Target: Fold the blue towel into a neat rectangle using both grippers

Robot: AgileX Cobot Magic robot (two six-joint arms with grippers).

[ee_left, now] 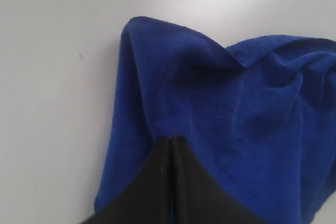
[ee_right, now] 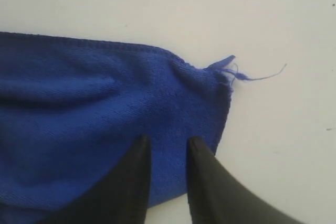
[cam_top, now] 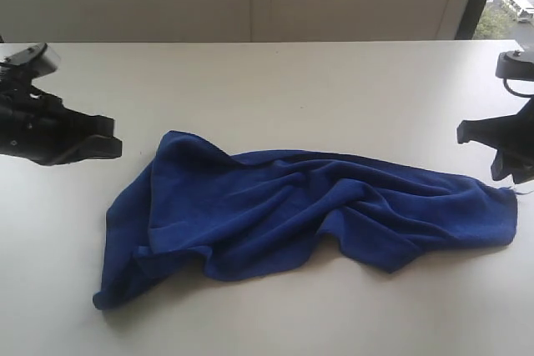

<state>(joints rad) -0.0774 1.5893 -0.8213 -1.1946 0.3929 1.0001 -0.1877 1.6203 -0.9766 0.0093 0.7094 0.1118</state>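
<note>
One broad white table (cam_top: 267,81), smooth and matte, under everything. Across its middle, the blue towel (cam_top: 292,214): plush royal-blue cloth, stretched lengthwise from left to right but rumpled into soft ridges, near-left corner trailing to a point, not yet folded. Off to the left of the cloth, the left gripper (ee_left: 172,139): black tapered fingers pressed tight together on nothing, aimed at the far-left corner, probably poised for a pinch there. By the right end, the right gripper (ee_right: 167,141): fingers parted over the cloth, grasping nothing, likely lined up on that corner for lifting both ends together. Smallest of all, frayed threads (ee_right: 252,76) straggling from the stitched hem at the right corner.
</note>
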